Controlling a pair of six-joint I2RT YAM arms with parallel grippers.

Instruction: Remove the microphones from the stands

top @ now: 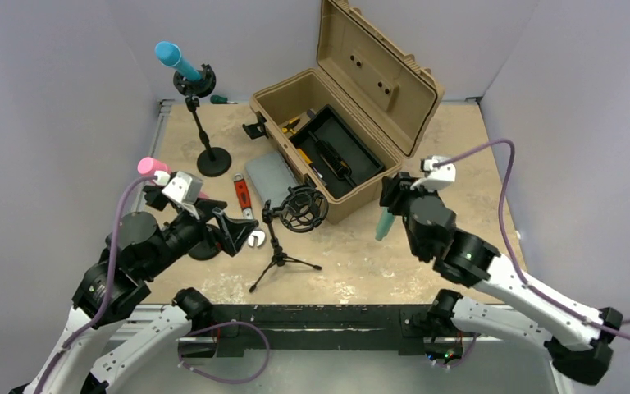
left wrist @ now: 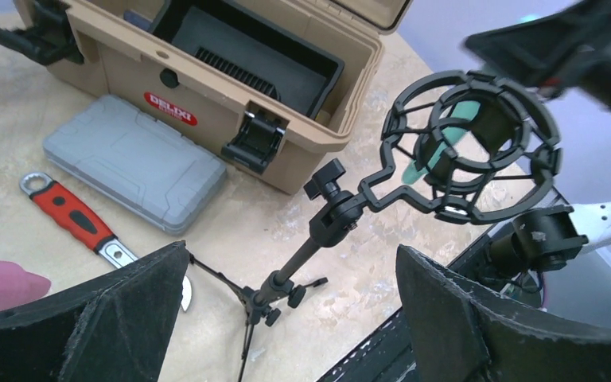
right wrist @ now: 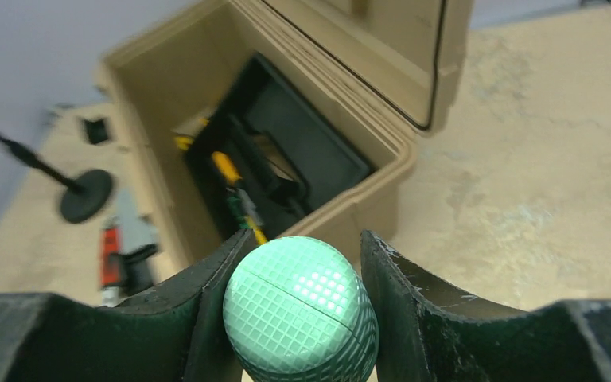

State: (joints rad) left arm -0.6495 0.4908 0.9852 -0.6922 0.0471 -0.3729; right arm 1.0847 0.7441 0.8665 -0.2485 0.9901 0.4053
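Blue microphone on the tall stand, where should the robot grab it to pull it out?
Probably the blue microphone is best held on its bare body, which sticks out up and left of the black clip. It is round and tilted, so come from above with the jaws across its sides, then slide it out along that tilt.

Mint-green grid-patterned microphone (right wrist: 301, 314), tan case (top: 371, 64)
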